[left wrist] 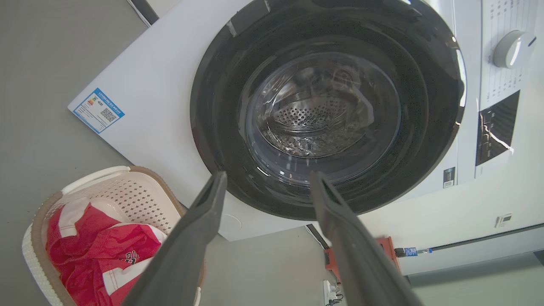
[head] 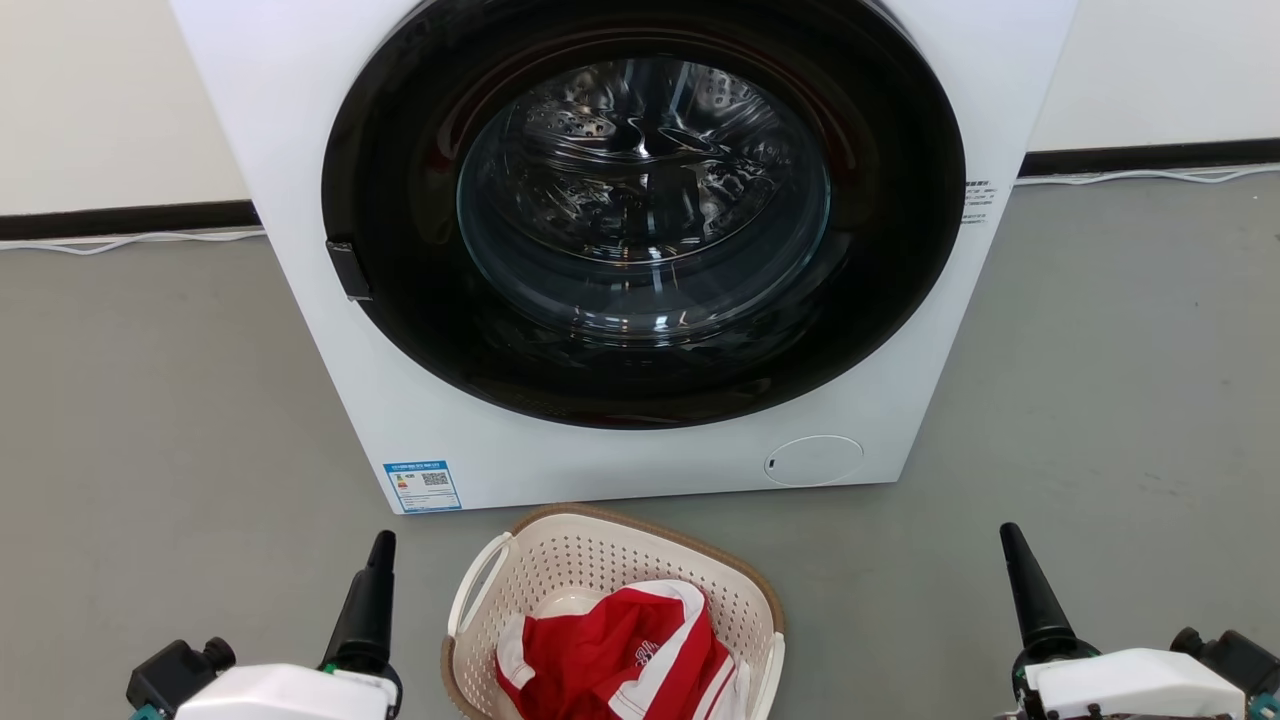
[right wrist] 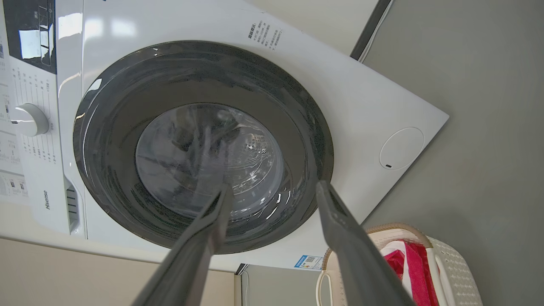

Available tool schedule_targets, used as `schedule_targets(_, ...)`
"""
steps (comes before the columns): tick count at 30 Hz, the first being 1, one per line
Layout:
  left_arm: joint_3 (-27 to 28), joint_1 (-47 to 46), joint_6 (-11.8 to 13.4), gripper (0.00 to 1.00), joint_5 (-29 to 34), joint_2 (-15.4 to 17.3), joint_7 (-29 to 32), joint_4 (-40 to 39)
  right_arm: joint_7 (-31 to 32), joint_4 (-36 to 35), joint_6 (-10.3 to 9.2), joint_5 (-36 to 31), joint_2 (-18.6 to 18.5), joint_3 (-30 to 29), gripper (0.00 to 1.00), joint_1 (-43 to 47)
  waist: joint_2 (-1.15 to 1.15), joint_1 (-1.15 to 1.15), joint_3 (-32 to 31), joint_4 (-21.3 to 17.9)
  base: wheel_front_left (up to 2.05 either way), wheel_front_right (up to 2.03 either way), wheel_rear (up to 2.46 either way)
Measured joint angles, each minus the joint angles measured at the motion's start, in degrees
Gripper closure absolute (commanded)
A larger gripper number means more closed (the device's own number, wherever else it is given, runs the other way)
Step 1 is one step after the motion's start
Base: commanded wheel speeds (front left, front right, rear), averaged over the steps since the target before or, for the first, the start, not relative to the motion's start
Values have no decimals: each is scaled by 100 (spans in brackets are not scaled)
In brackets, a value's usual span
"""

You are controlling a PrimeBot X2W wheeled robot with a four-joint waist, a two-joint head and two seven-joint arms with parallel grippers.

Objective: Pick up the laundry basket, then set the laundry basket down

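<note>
Apart: laundry basket, left claw, right claw.

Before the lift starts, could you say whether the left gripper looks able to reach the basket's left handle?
Probably yes: the open left gripper sits beside the basket, with bare floor between it and that handle.
</note>
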Motion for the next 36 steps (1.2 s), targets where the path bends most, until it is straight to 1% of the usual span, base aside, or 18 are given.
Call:
schedule_targets(1, 0, 0, 0, 0, 0, 0, 0, 0, 0, 0, 0, 0, 0, 0, 0, 0, 0, 0, 0, 0, 0, 0, 0)
schedule_targets(8, -85, 89, 78, 0, 784, 13, -111, -91, -108, -118, 0, -577, -2, 102, 0, 4, 0, 0, -3, -6, 0, 0, 0)
schedule_targets(17, -260, 200, 276, 0, 1639, 92, -263, -202, -269, -237, 4, -1271, -7, 162, 0, 40, 0, 0, -6, -10, 0, 0, 0)
schedule_targets(24, -396, 269, 471, 0, 2132, 207, -365, -321, -370, -272, 5, -1773, -10, 194, 0, 142, 0, 0, -22, -9, 0, 0, 0)
schedule_targets(36, -654, 394, 723, 0, 3055, 335, -589, -535, -586, -386, 5, -2714, -20, 338, 0, 190, 0, 0, -73, -13, 0, 0, 0)
